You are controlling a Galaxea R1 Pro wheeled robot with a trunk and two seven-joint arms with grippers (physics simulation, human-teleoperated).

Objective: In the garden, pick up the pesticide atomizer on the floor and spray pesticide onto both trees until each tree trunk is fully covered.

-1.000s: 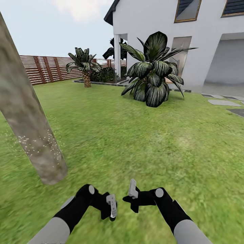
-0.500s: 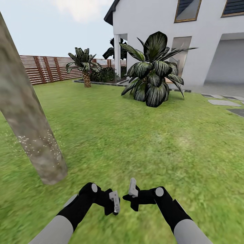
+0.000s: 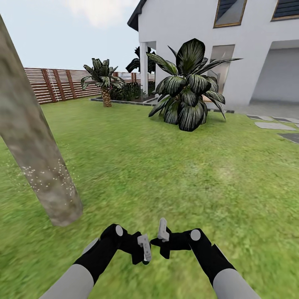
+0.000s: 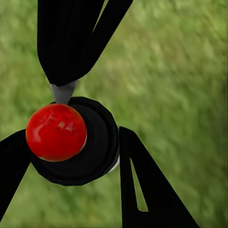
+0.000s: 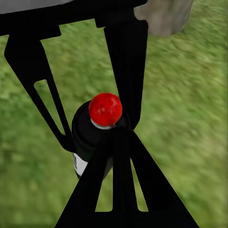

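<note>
Gripping black, red-capped atomizer [image 4: 71, 142], left gripper [image 4: 66, 156], mottled speckled trunk [image 3: 37, 162]

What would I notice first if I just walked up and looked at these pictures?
Probably the thick, leaning beige-grey tree trunk at the left of the head view, with fine white specks dotted on its lower bark. Next, the big dark-leaved shrub on the green lawn before the white house. Close up in the wrist views, a black bottle with a shiny red ball top sits between black gripper fingers.
</note>
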